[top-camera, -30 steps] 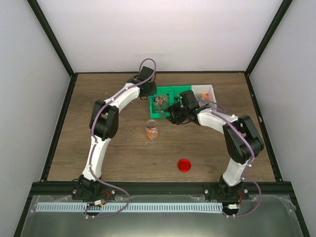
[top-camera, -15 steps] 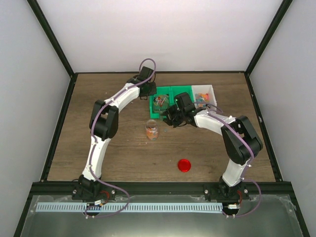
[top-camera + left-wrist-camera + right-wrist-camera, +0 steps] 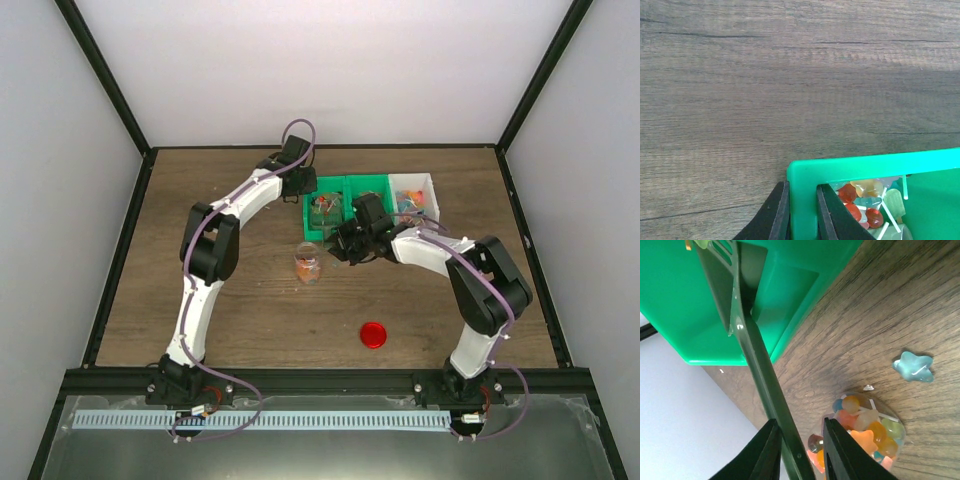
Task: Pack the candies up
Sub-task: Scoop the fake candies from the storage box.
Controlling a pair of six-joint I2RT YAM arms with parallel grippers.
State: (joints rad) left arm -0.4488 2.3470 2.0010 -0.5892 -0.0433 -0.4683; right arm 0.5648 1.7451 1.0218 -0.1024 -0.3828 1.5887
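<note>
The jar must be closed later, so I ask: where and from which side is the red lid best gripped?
Probably best to grip the red lid by its rim, at two opposite points, coming straight down from above. It is a low round disc lying flat on the table, with nothing close beside it.

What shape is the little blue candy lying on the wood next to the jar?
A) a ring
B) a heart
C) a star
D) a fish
C: in the right wrist view the blue candy has five points like a star, and it lies on the table a little apart from the jar.
</note>
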